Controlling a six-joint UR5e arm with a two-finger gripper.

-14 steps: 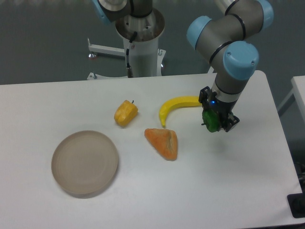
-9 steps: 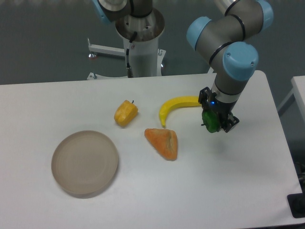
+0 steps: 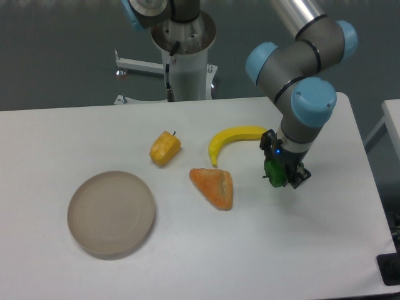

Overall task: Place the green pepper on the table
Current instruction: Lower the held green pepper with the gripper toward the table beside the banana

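The green pepper (image 3: 273, 171) is a small dark-green lump held between the black fingers of my gripper (image 3: 280, 174). The gripper is shut on it, right of the table's middle and over the white table (image 3: 300, 250). I cannot tell whether the pepper touches the surface. Most of the pepper is hidden by the fingers. The arm's grey and blue wrist stands right above it.
A yellow banana (image 3: 232, 140) lies just left of the gripper. An orange wedge-shaped piece (image 3: 214, 186) lies left of it, a yellow pepper (image 3: 165, 148) farther left. A round beige plate (image 3: 111, 213) sits at the front left. The arm's base (image 3: 184, 50) stands behind the table.
The gripper with the green pepper has moved down and slightly toward the front of the table, away from the banana's tip. Nothing else has moved.
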